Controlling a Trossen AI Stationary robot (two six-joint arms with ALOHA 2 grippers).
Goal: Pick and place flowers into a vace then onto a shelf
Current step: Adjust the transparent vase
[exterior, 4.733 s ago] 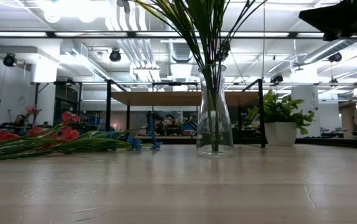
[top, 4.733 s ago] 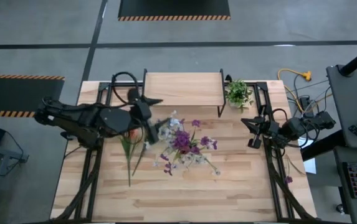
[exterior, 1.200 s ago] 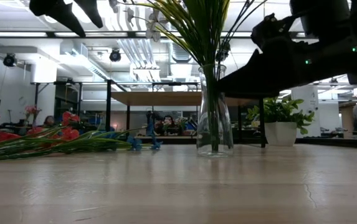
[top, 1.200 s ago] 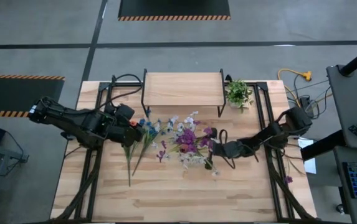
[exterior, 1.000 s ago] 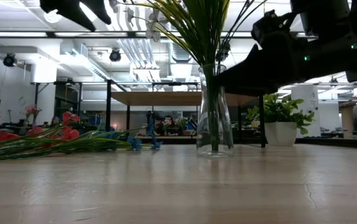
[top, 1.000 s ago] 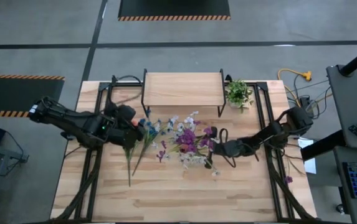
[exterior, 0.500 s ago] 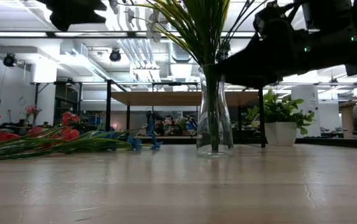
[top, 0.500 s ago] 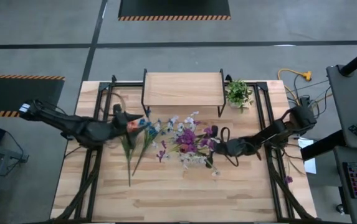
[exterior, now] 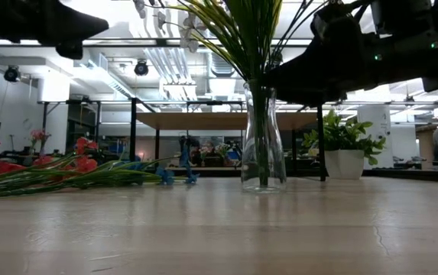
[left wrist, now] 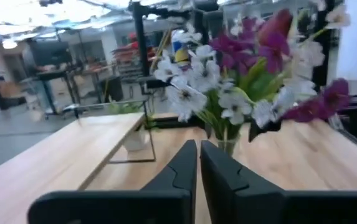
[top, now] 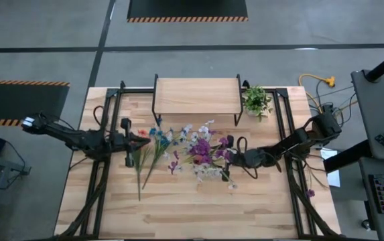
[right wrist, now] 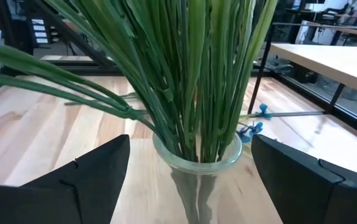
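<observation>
The vace (right wrist: 197, 163) stands mid-counter, full of flowers (top: 202, 148). The right hand (right wrist: 190, 171) is open around its neck. Glass is slippery and breakable; hold the neck gently. The left hand (left wrist: 198, 163) is closed, empty.

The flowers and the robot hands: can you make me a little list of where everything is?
vase: clear glass, standing on the table, full of flowers
loose flowers: red and blue ones lying flat on the table
left hand: shut, empty, pulled back above the loose flowers
right hand: open, one finger each side of the vase
shelf: nothing on it
potted plant: beside the shelf
</observation>
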